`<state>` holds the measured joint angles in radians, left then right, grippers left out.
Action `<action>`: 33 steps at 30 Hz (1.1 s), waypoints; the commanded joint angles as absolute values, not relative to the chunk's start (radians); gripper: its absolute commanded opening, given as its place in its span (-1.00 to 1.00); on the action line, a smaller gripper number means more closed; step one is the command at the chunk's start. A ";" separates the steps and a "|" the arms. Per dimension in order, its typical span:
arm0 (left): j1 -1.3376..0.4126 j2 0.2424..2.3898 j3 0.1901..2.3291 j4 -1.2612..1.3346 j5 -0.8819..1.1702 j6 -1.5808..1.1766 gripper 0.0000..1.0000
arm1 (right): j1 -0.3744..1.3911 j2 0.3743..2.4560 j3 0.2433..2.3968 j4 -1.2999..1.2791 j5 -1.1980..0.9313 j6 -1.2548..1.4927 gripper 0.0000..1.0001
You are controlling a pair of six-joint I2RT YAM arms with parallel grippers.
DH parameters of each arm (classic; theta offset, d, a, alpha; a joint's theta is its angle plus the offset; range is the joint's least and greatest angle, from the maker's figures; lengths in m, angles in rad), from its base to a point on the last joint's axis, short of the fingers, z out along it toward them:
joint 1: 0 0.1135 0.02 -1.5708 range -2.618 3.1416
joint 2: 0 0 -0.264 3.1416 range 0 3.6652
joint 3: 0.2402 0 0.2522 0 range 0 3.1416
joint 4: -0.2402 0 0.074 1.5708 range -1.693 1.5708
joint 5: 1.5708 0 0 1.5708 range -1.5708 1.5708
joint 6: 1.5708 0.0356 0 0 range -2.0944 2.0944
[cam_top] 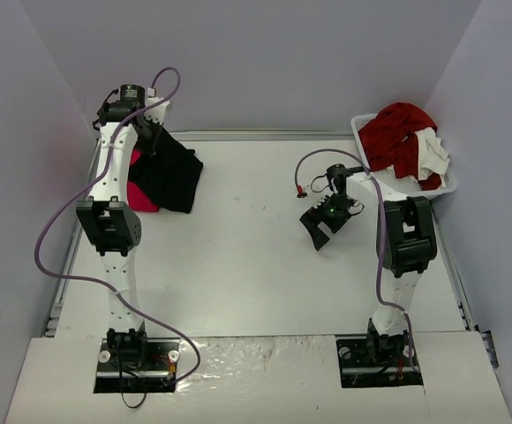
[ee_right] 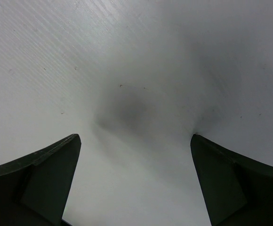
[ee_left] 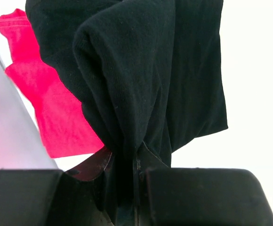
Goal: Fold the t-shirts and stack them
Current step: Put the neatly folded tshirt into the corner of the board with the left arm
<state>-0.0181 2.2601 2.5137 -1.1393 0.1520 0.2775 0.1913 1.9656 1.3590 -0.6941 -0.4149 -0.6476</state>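
The black t-shirt hangs bunched at the far left of the table, over the folded pink-red t-shirt. My left gripper is shut on a fold of the black t-shirt and holds it up. In the left wrist view the pink-red t-shirt lies flat below and to the left. My right gripper is open and empty just above the bare table right of centre, its fingers wide apart.
A white basket at the far right corner holds a dark red garment and a white one. White walls close in the left, back and right sides. The table's left edge lies close to the shirts.
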 commanded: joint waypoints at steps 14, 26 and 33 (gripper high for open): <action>-0.009 2.186 2.637 -1.177 0.071 0.333 -0.95 | 0.221 2.034 1.341 -0.724 -0.345 -0.640 1.00; -0.020 2.168 2.666 -1.200 0.043 0.328 -0.95 | 0.232 2.048 1.335 -0.712 -0.299 -0.627 1.00; -0.023 2.163 2.671 -1.223 0.035 0.333 -0.95 | 0.238 2.063 1.328 -0.698 -0.256 -0.615 1.00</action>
<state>-0.0185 2.2585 2.6164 -1.2030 0.0689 0.3149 0.2375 1.9820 1.3651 -0.6891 -0.2897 -0.6243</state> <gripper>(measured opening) 0.101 0.999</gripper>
